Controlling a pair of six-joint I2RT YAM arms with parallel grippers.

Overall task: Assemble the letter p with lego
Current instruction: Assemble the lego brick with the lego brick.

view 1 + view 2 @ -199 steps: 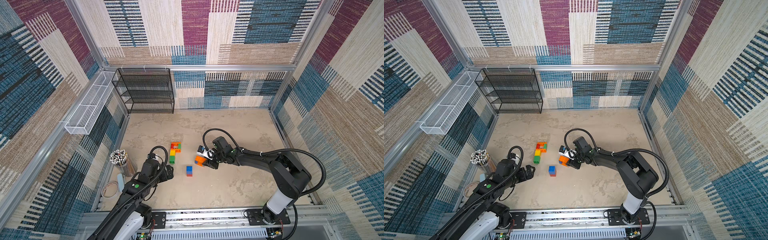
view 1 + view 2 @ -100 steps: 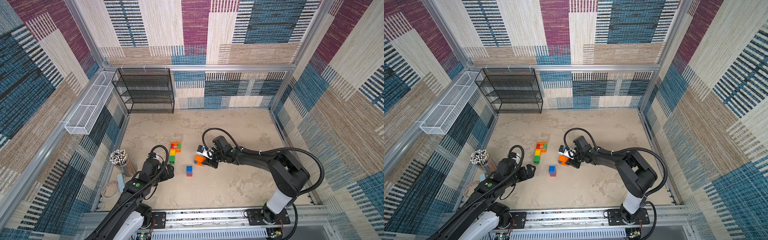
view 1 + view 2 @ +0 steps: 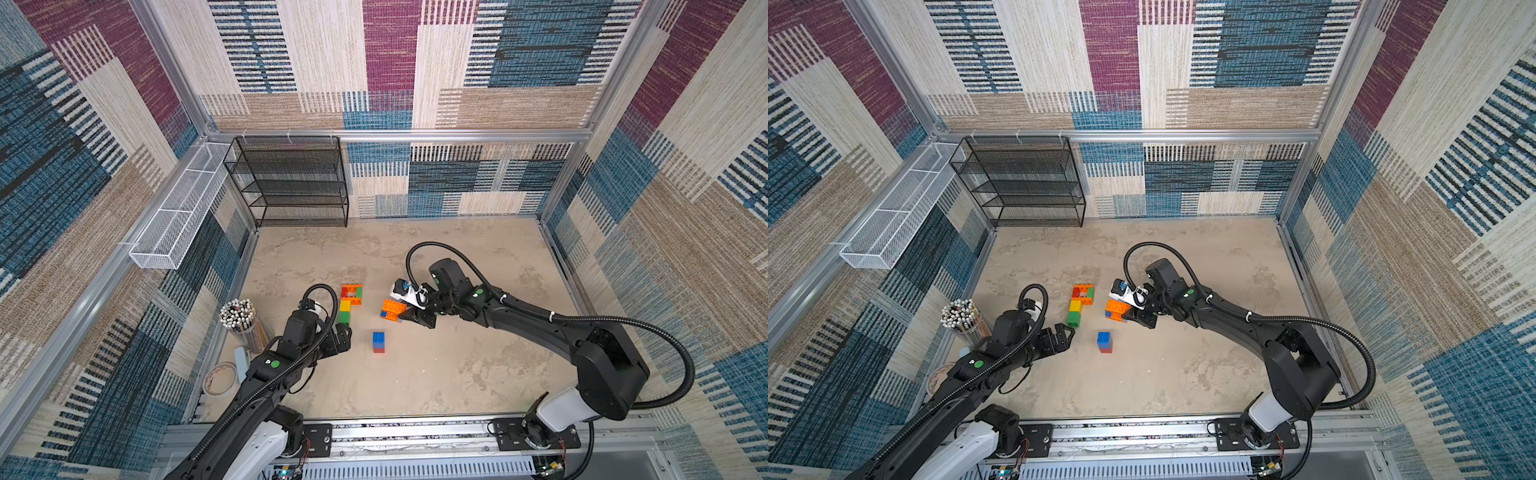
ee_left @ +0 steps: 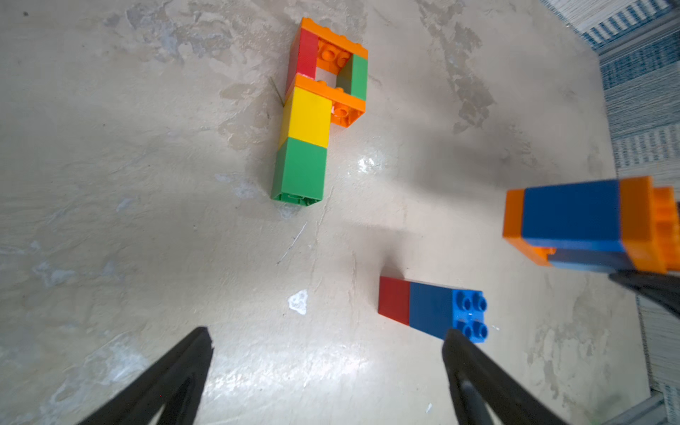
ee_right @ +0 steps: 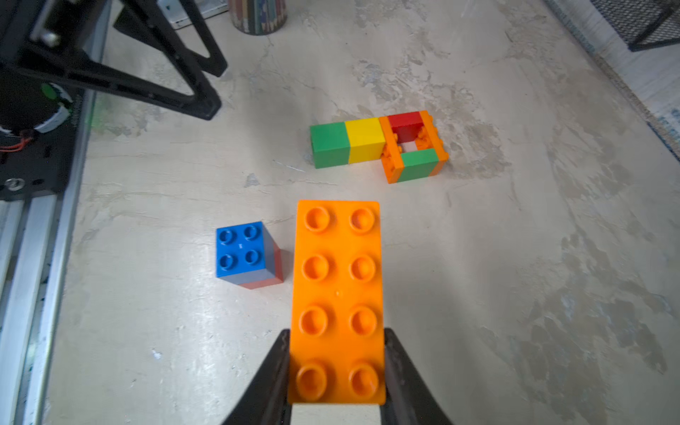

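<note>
Orange stack (image 5: 338, 279), a long orange brick on top w/ blue + orange layers under it, is gripped by the R pincer (image 5: 337, 333). Its jaws are clenched on both long sides near one end. In both top views it's at 3 o'clock of the P (image 3: 348, 305), near but not touching.

The P lies flat on the table (image 3: 457, 374): green + yellow stem, w/ a red/green/orange loop at the 12 o'clock end.

Blue stack (image 3: 378, 342), blue on red w/ studs up, stands alone at approx. 5 o'clock of the P.

L pincer (image 4: 327, 333) is released, jaws wide, nothing between them. It's at 6 o'clock of the P, near the green foot but apart from it.

Pencil cup (image 3: 243, 322) is at 9 o'clock of the P, by the table edge.
</note>
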